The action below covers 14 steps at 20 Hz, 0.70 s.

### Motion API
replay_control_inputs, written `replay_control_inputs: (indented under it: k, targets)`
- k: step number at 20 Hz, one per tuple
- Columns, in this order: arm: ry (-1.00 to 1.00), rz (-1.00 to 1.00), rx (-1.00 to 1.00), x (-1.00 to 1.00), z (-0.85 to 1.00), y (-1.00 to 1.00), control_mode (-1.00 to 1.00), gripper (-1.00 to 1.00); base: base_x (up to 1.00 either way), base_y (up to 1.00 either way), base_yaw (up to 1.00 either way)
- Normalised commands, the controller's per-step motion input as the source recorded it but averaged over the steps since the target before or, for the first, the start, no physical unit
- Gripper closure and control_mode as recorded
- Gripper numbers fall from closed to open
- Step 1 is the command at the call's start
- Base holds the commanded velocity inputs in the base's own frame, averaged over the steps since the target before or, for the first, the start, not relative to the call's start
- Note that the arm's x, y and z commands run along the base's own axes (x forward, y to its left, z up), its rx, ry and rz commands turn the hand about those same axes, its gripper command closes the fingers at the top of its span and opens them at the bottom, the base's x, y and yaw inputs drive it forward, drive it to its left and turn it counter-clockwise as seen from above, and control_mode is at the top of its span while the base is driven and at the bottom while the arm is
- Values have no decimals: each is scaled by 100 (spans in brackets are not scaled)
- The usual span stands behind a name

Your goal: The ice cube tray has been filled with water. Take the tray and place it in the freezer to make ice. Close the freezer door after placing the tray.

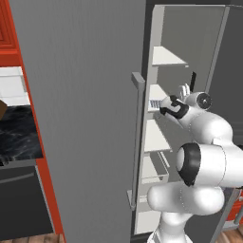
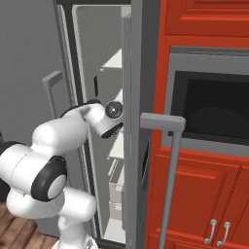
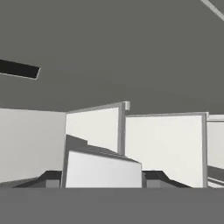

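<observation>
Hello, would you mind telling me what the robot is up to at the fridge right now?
The robot's arm is reaching into the open freezer, with its claw at the level of a middle shelf. The ice cube tray sits between the claw's fingertips, closed on it, and in the left base view a pale ribbed edge of it shows at the shelf front. The freezer door stands wide open, so closing it is a step not yet done.

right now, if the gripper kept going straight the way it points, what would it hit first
Probably the freezer's flat grey inner wall. The black two-finger gripper is inside the tall grey freezer, shut on the pale grey ice cube tray, which leads. White shelves lie to one side; depth is unclear.
</observation>
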Motion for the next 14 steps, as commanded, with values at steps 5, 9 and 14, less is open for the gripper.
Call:
replay_control_inputs:
  k: [5, 9, 14]
  targets:
    - [9, -2, 5, 27, 1, -16, -100, 100, 0, 0, 0]
    - [7, 0, 0, 51, 0, -7, -100, 100, 0, 0, 0]
    - [5, 0, 0, 60, -18, -1, -100, 100, 0, 0, 0]
